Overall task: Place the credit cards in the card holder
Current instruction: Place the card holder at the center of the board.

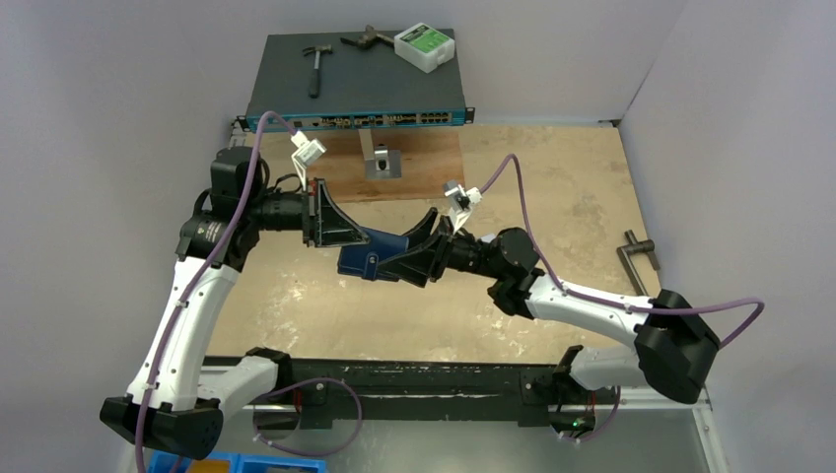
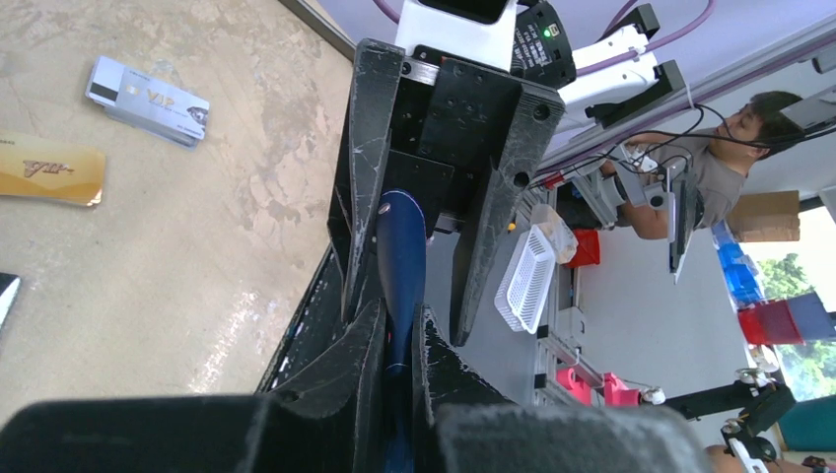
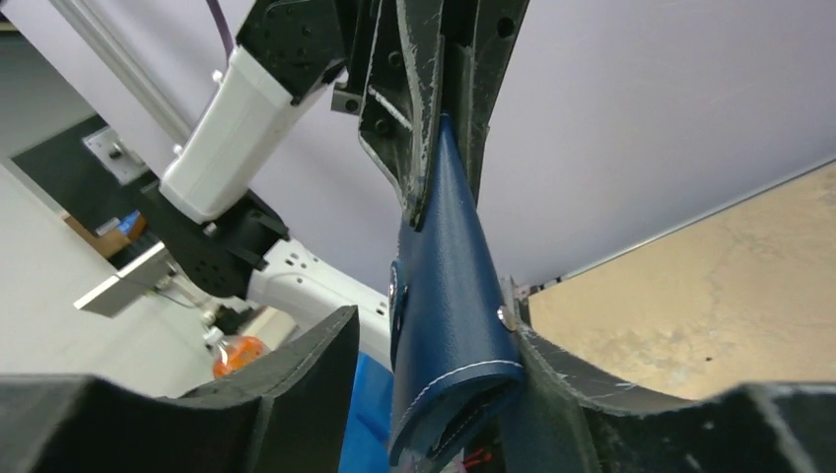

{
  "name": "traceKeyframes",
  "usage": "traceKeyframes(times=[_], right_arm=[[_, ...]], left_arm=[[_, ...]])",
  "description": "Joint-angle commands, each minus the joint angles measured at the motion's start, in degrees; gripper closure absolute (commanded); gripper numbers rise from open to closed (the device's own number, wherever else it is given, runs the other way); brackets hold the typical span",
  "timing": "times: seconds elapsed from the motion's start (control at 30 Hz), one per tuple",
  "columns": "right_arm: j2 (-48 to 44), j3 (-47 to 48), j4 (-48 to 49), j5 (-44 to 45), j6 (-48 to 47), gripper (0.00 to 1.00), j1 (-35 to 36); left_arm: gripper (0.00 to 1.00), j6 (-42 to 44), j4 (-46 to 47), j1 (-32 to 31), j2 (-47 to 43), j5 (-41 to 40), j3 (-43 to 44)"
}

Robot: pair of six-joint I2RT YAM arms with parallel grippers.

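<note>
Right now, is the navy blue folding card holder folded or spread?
Folded: the navy card holder shows as one narrow slab in the left hand. Snap: cannot tell.

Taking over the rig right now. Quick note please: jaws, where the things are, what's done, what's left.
Left gripper: jaws shut on the card holder, held up off the table.
Right gripper: jaws open around the holder's other end; one finger touches it, the other stands clear.
Cards: silver-grey card and gold card lie flat on the table, apart. Others not made out.
Done: holder lifted, between both arms.
Left: no card seen in the holder. Probably open it, then pick up and insert each card.
</note>
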Motion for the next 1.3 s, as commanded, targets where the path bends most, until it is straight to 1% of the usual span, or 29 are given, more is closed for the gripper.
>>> traceKeyframes(times=[0.0, 0.07, 0.1, 0.13, 0.17, 0.2, 0.23, 0.27, 0.3, 0.4, 0.47, 0.53, 0.63, 0.73, 0.93, 1.0, 1.1, 1.17, 1.27], right_arm=[[-1.7, -0.1, 3.7, -1.8, 3.4, 0.61, -1.3], [-4.0, -0.6, -0.9, -1.2, 1.4, 0.86, -2.5], [-5.5, -0.5, -4.2, -1.0, -0.4, 0.96, -3.2], [-7.4, 0.0, -8.1, -1.0, -2.8, 1.00, -3.7], [-8.6, 1.2, -14.6, -1.4, -6.0, 1.00, -4.1], [-9.3, 3.1, -18.7, -2.3, -9.5, 1.00, -4.2], [-9.4, 5.4, -24.2, -3.7, -13.6, 1.00, -4.3], [-9.0, 8.1, -31.9, -5.5, -17.3, 1.00, -4.3], [-8.1, 11.0, -37.6, -6.9, -20.8, 1.00, -4.3], [-4.1, 19.2, -51.6, -14.1, -28.7, 1.00, -4.0], [-1.3, 24.6, -60.7, -15.2, -34.1, 1.00, -2.8], [1.3, 29.3, -69.0, -13.6, -39.3, 1.00, -0.5], [5.0, 35.1, -78.1, -10.3, -44.7, 1.00, 2.2], [7.8, 39.1, -83.9, -8.9, -48.8, 1.00, 3.4], [8.9, 42.4, -89.0, -6.8, -52.2, 1.00, 4.9], [8.8, 43.2, -89.6, -7.3, -52.6, 1.00, 5.0], [8.8, 44.7, -89.8, -8.3, -52.7, 1.00, 5.6], [8.9, 45.5, -89.8, -9.1, -52.8, 1.00, 6.1], [9.7, 46.9, -90.2, -11.0, -53.0, 1.00, 7.2]], left_arm=[[0.95, 0.1, 3.0, -0.3, -1.4, -0.4, -0.2], [0.84, 3.7, -0.9, -0.3, -1.1, -0.5, 1.1], [0.76, 5.2, -2.8, -0.3, -0.9, -0.1, 1.7], [0.67, 7.2, -5.0, -0.3, -0.6, 0.3, 2.5], [0.59, 9.3, -8.2, -0.3, -0.3, 0.7, 3.2], [0.51, 11.1, -9.5, -0.3, 0.1, 1.3, 4.0], [0.40, 13.0, -11.5, -0.3, 0.6, 1.9, 4.7], [0.30, 14.9, -14.1, -0.3, 1.2, 2.4, 5.4], [0.22, 17.2, -15.9, -0.3, 1.9, 2.9, 6.2], [0.13, 23.7, -21.4, -0.3, 4.9, 3.0, 8.6], [0.11, 30.8, -25.8, -0.6, 6.8, 1.7, 10.1], [0.11, 36.0, -29.2, -1.1, 8.2, 0.2, 10.6], [0.12, 44.1, -34.7, -1.9, 9.6, -0.8, 10.3], [0.16, 50.9, -39.7, -2.4, 9.9, 0.3, 9.8], [0.22, 63.1, -50.3, -2.6, 10.6, -0.7, 10.7], [0.23, 65.2, -52.2, -2.6, 10.7, -1.2, 10.1], [0.24, 65.6, -50.8, -2.6, 9.6, -1.9, 8.0], [0.26, 63.3, -47.0, -2.6, 8.4, -2.9, 6.1], [0.35, 57.2, -38.6, -2.6, 5.9, -4.4, 3.8]])
